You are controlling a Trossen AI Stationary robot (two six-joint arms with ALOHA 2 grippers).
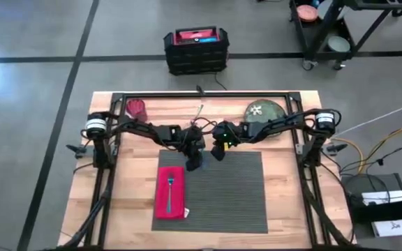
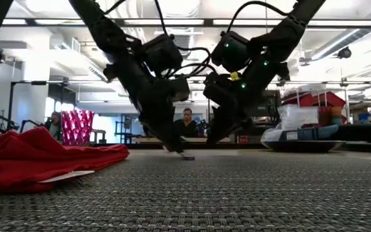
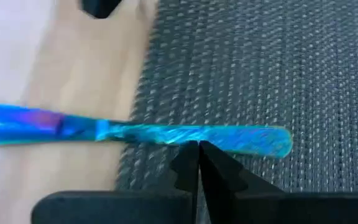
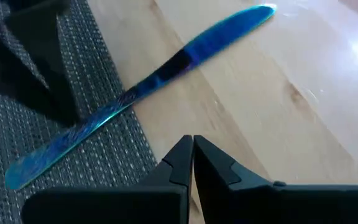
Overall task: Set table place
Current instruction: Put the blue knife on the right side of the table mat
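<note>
— Left gripper (image 1: 195,162), fingers closed together with nothing between them, sits at the back edge of the placemat (image 1: 222,202). Its tips are just beside the blue knife (image 3: 166,132). What do you read on the other side?

— Right gripper (image 1: 218,152), likewise closed and empty, is just beside the left one, over the same edge. You see the knife (image 4: 148,87) lying flat, one end on the placemat and the other on the bare wooden table (image 1: 292,202).

— How will the things handle?

— Judge the placemat light, woven and floppy, with ribs that give grip. It lies central on the table, and you would take it at an edge or corner. The knife looks thin, stiff and glossy, so likely slippery. Pinch it across its width near the middle, and expect the tips to scrape the surface.

— Count, please.

— One placemat. One knife. One fork (image 1: 169,187), lying on one red napkin (image 1: 179,195) along the placemat's left side. One green plate (image 1: 265,111) and one red cup (image 1: 137,108), both off the placemat at the table's back.
</note>
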